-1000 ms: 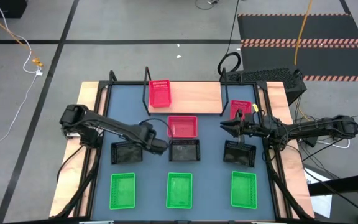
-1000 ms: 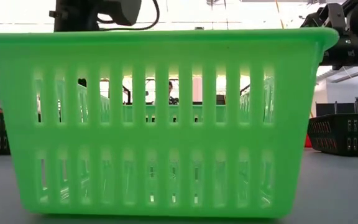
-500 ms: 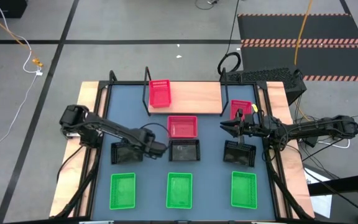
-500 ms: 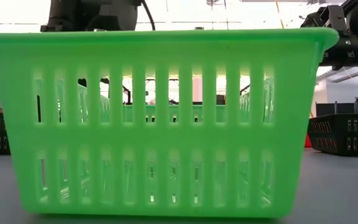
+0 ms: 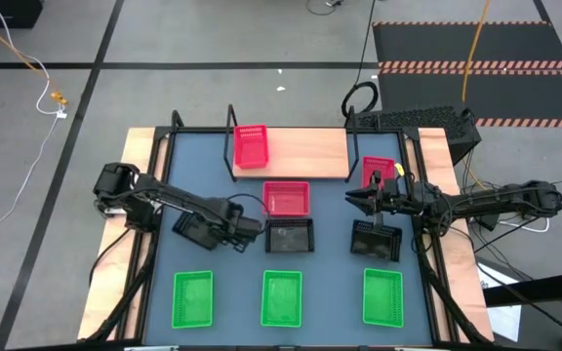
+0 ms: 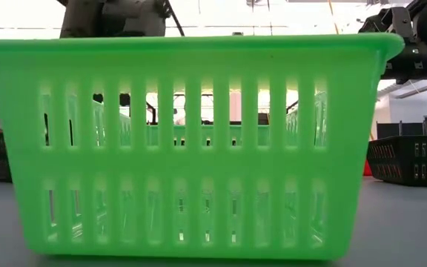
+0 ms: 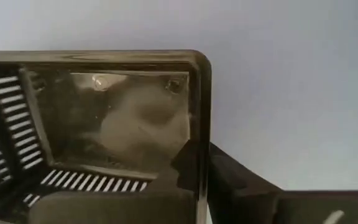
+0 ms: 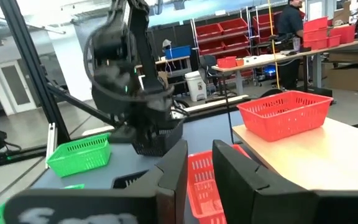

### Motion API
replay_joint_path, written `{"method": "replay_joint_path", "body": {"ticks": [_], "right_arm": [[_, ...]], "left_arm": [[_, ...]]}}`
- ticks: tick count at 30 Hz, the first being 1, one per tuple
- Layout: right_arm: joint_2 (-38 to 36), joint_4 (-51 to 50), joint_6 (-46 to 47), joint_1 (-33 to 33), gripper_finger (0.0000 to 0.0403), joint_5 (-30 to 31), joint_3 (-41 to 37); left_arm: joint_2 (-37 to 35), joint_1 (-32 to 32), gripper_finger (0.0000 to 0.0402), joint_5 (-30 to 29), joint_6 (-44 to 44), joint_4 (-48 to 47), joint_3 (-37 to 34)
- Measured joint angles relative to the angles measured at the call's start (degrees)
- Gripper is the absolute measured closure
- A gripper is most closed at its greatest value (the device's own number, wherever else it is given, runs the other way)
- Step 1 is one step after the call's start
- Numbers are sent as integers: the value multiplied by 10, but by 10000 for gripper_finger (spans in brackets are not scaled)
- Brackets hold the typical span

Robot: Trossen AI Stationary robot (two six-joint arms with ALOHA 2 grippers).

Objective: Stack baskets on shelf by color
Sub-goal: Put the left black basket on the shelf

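Gripping the rim of a black basket (image 5: 195, 227), our left gripper (image 5: 224, 230) has its fingers closed on the basket wall, and the basket sits askew, its long axis turned slightly off the table's (image 5: 330, 200) edges, near the left edge of the table; in the left wrist view one dark finger (image 7: 229, 180) presses the outside of that rim at a corner. We see our right gripper (image 5: 359, 201) near the right edge, above another black basket (image 5: 376, 240); its fingers (image 8: 173, 180) stand a little apart with nothing visible between them. A third black basket (image 5: 290, 236) lies at mid-table, long axis parallel to the table's front edge, just in front of a red basket (image 5: 286, 198) lying the same way. On the shelf (image 5: 305, 152), along the table's far edge, a red basket (image 5: 251, 146) stands at the left end, its long axis running front to back. Another red basket (image 5: 379, 171) sits off the shelf's right end. Three green baskets (image 5: 281, 297) line the front edge, long axes front to back. We can read no writing or labels on any basket.
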Motion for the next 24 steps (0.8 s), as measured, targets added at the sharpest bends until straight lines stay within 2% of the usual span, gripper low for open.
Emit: {"method": "replay_joint_path", "body": {"ticks": [4, 8, 12, 19, 24], "right_arm": [[0, -5, -3, 0, 332, 0, 0], [0, -16, -3, 0, 332, 0, 0], [0, -22, 9, 0, 332, -1, 0], [0, -23, 12, 0, 332, -2, 0], [0, -23, 12, 0, 332, -2, 0]], "left_arm": [[-8, 11, 367, 17, 26, -14, 36], [-26, 21, 372, 44, 97, -46, 98], [-48, 22, 392, 46, 143, -103, 179], [-58, 9, 366, 48, 188, -231, 310], [-58, -1, 390, 39, 231, -227, 387]]}}
